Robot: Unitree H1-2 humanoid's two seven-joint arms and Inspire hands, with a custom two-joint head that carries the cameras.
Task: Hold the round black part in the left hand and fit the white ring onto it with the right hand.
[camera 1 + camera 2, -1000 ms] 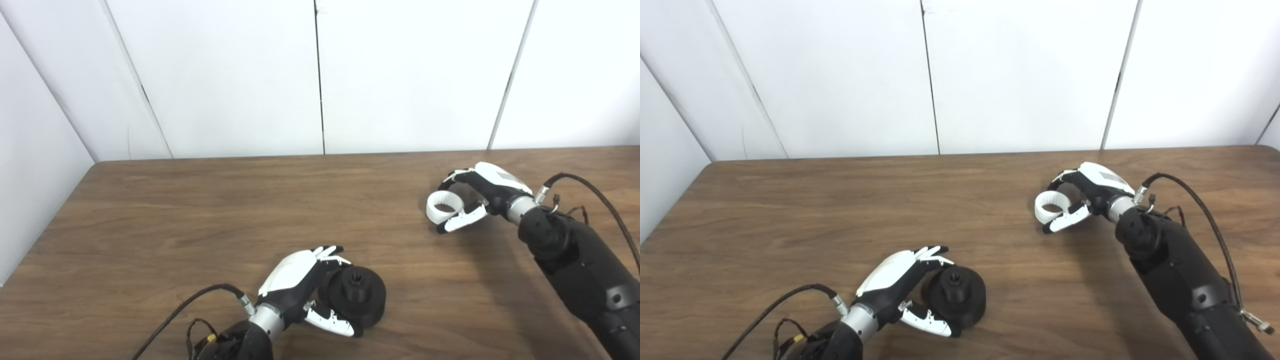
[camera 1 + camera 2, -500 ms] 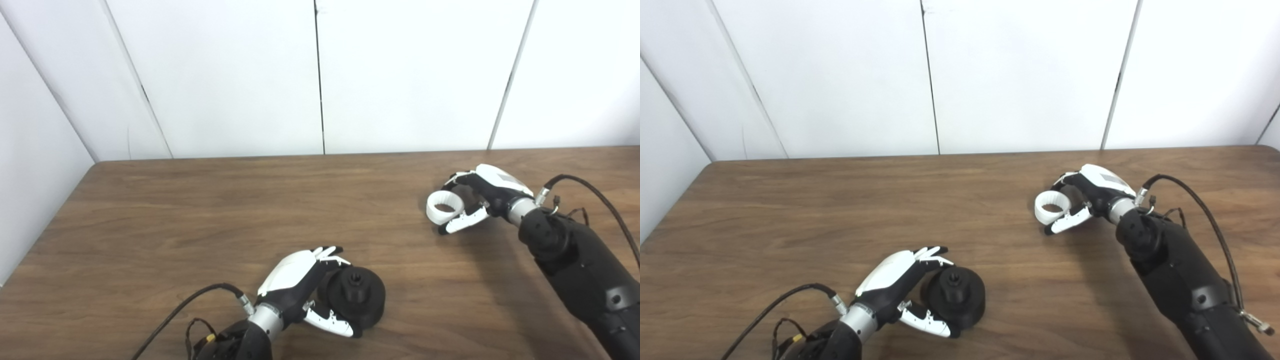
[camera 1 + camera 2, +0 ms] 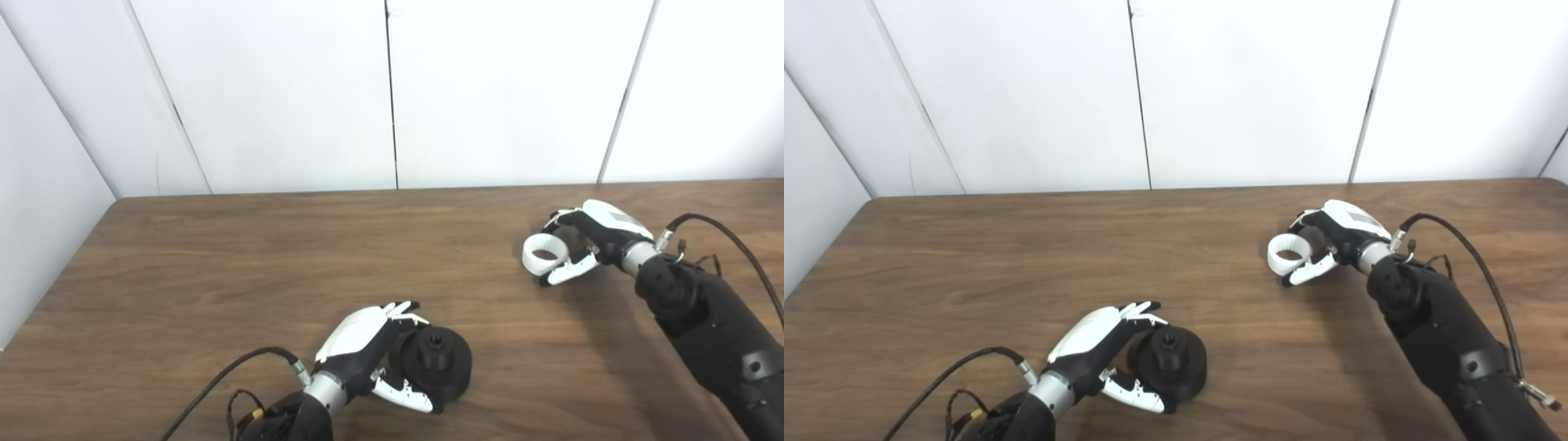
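The round black part (image 3: pixel 436 363), with a small hub on top, rests on the wooden table (image 3: pixel 245 263) near the front edge. My left hand (image 3: pixel 361 343) cups it from the left, fingers (image 3: pixel 401 308) over its back and thumb along its front. The white ring (image 3: pixel 542 252) lies flat on the table at the right. My right hand (image 3: pixel 591 239) curls around the ring's right side. Its thumb presses the ring's near edge and its fingers (image 3: pixel 554 219) arch against the far edge. Both parts sit on the table, well apart.
White wall panels (image 3: pixel 392 92) stand right behind the table's far edge. Black cables (image 3: pixel 729 236) trail from both wrists over the tabletop. Bare wood lies between the two hands and across the left half of the table.
The right hand has shifted slightly and its thumb and fingers have drawn in closer to the ring. The ring, the black part and the left hand have stayed put.
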